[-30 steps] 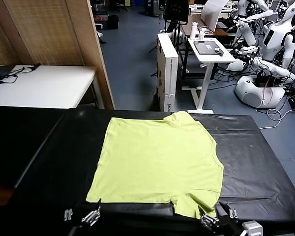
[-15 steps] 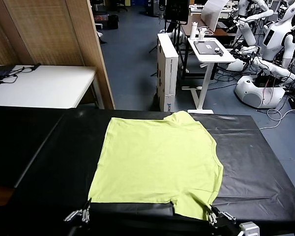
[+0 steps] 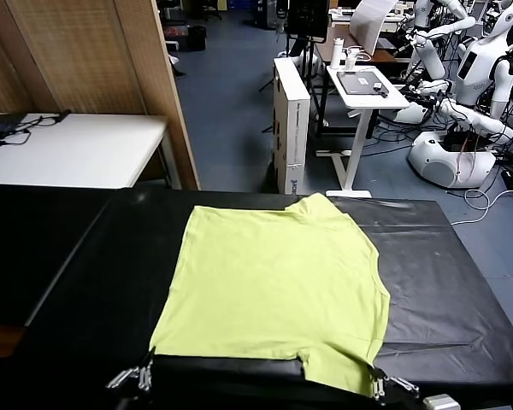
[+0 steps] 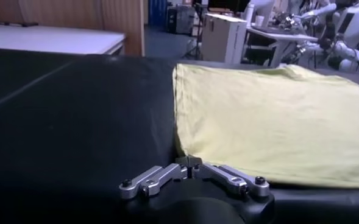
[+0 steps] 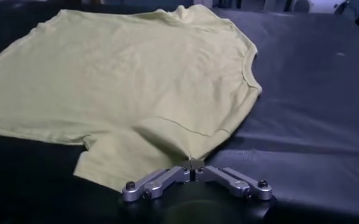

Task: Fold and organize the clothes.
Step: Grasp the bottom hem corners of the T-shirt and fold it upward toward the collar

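Black desk (image 3: 462, 290) fills a busy robot lab, lime T-shirt (image 3: 278, 282) spread flat across it.
Left hand (image 4: 190, 167) pinches the shirt's near corner; right hand (image 5: 192, 165) clamps its sleeve edge.

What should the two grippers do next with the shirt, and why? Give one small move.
Probably lift both near corners together and carry them toward the far edge. The left gripper is shut on the T-shirt at its near left corner, the right gripper on the near sleeve, and the shirt lies flat, unfolded, on the black table.

One T-shirt (image 3: 278, 286), two claws
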### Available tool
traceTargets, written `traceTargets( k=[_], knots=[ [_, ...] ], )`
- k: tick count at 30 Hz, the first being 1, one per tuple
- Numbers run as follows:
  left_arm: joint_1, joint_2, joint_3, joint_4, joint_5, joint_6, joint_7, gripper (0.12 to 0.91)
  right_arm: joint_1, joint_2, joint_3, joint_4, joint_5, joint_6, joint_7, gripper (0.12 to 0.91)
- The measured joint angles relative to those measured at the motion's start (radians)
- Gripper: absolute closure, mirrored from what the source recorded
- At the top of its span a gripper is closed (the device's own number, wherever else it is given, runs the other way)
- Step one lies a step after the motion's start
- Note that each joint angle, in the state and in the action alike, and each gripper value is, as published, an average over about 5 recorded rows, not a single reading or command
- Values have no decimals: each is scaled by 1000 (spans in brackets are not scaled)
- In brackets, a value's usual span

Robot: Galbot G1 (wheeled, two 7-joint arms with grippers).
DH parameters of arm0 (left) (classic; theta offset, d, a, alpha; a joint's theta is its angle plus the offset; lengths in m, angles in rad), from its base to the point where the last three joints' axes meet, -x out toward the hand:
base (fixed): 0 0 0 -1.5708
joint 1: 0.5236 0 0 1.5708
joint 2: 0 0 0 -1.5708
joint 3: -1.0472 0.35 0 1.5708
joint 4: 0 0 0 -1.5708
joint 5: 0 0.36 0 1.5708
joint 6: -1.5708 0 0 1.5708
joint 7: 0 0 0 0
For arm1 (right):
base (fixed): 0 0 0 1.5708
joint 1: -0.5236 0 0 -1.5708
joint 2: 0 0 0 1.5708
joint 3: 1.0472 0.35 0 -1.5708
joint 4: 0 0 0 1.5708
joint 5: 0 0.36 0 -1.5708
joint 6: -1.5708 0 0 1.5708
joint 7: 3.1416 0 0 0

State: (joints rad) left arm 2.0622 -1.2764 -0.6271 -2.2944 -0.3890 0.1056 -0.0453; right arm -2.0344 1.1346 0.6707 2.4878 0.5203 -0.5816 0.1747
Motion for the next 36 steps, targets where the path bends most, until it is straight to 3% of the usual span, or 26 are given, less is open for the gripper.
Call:
traceTargets(
  k=[8,23,36],
  knots=[
    [-70,-22,-3,4,-44,26,-1,885,138,-41,34,-49,85,-7,-12,886],
    [-290,-16,26,82,-92,106,-21,885,458,-123,-35,-284,159,-56,2,886],
    [-476,35,71,194,-94,91,-11,885,708,-122,-159,-460,131,-29,2,886]
  ],
)
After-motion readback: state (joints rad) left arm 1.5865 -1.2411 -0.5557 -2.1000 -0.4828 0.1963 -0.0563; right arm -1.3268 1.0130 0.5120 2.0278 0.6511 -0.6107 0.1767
